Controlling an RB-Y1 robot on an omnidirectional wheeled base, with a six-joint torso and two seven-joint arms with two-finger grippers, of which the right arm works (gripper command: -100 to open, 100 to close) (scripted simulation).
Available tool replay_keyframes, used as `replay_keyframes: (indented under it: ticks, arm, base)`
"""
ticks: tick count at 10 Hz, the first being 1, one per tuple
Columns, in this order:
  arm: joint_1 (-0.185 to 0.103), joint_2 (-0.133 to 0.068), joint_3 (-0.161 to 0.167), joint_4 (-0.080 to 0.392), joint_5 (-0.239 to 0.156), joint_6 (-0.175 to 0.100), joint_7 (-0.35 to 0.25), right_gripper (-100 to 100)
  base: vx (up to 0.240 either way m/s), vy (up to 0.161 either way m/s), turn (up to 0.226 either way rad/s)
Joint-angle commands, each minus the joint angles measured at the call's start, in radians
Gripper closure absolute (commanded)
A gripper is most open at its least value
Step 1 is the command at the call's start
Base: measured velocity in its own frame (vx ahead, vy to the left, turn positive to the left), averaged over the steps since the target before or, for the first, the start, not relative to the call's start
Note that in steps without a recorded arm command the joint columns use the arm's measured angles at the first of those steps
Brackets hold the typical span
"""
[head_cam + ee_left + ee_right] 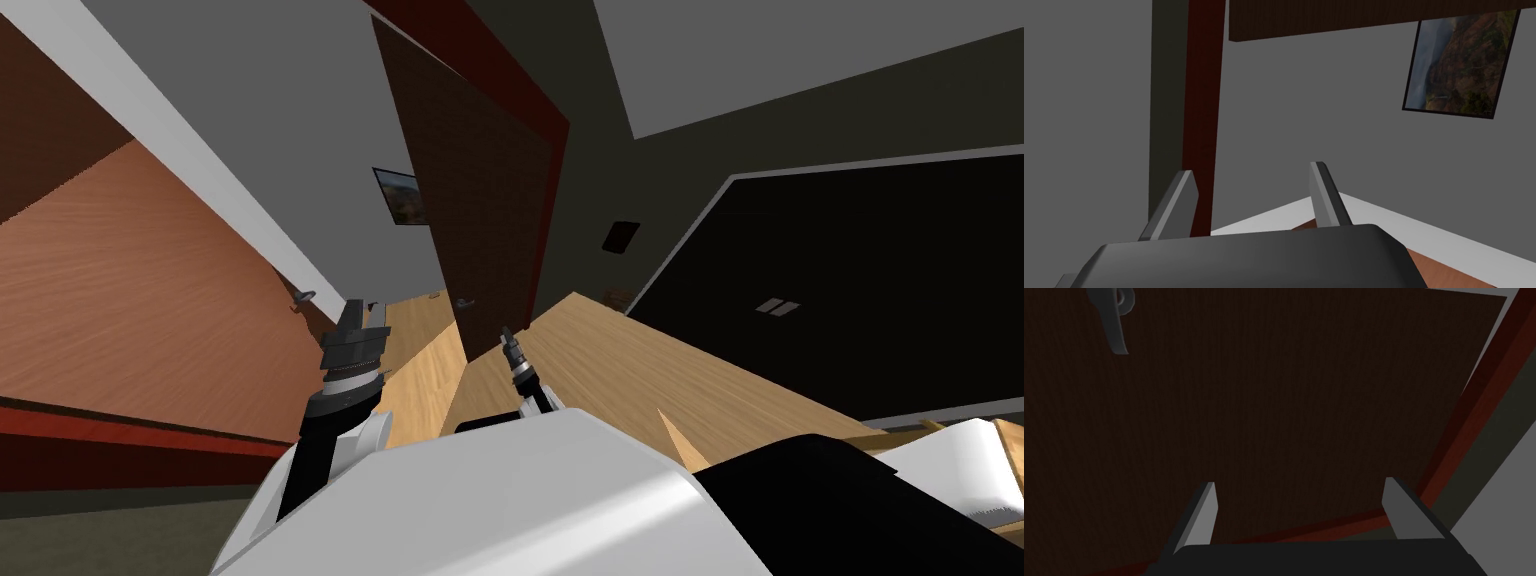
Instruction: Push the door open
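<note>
The dark brown door [480,180] stands partly swung in its red frame [545,110], with a small lever handle [464,301] low on its face. My right gripper [507,340] is just in front of that face, beside and a little below the handle. In the right wrist view the door face [1274,403] lies close ahead, its grey lever handle [1114,323] off to one side, and the right gripper [1300,483] is open with nothing between its fingers. My left gripper [352,315] hangs open by the door's free edge; the left gripper [1252,170] faces the grey wall past the door edge [1374,17].
A reddish-brown panel [130,290] with its own lever handle [303,297] spreads to the left. Light wood floor [620,370] runs ahead. A black area [880,280] lies to the right, and a white bed corner [960,470] sits at the bottom right. A picture [1459,60] hangs on the wall.
</note>
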Motion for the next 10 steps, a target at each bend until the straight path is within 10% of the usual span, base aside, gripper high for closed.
replay_keyframes:
  ticks: [1,10]
  arm:
    - [-0.017,-0.001,0.018,0.042,-0.003,-0.01,-0.008,-100]
    - [-0.085,-0.005,0.119,0.245,-0.017,-0.054,-0.041,-100]
  base:
    - [0.088,0.045,-0.076]
    - [0.095,0.035,-0.067]
